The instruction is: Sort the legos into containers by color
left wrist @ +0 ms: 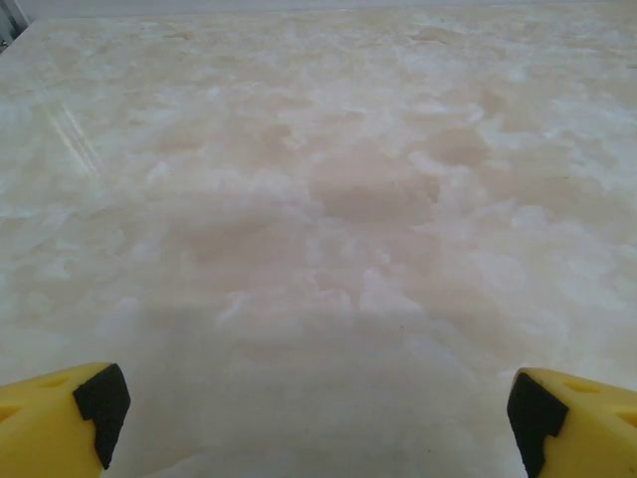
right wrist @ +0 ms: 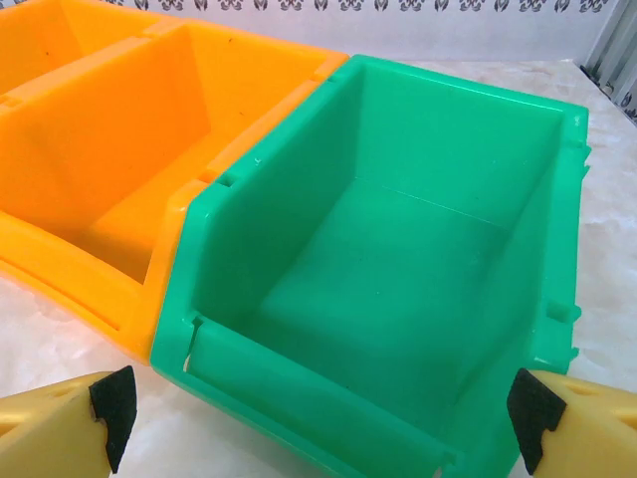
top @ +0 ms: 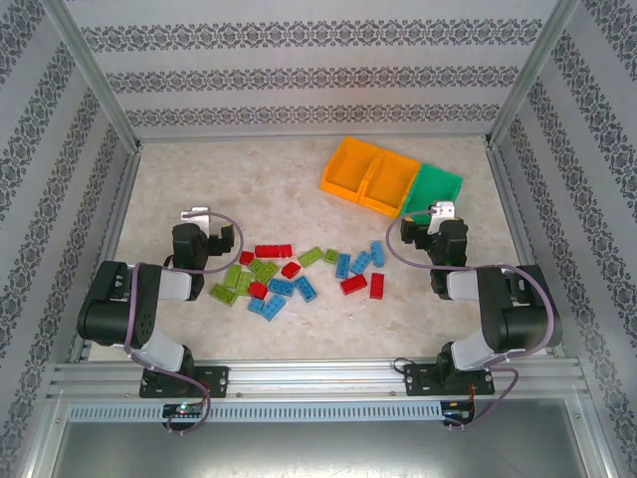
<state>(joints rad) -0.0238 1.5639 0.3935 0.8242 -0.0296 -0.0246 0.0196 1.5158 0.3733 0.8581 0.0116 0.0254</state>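
Red, blue and light green legos (top: 299, 271) lie scattered on the table between the two arms. Three bins stand in a row at the back right: two orange bins (top: 370, 176) and one green bin (top: 434, 190). My left gripper (top: 210, 235) hovers left of the pile, open, with bare marble between its yellow fingertips (left wrist: 60, 423). My right gripper (top: 431, 227) sits just in front of the green bin (right wrist: 398, 279), open and holding nothing. That bin and the orange bin (right wrist: 129, 159) beside it look hollow inside.
The marble table (top: 199, 189) is ringed by patterned walls and metal frame posts. A metal rail (top: 318, 378) runs along the near edge with both arm bases on it. Bare tabletop lies at the back left.
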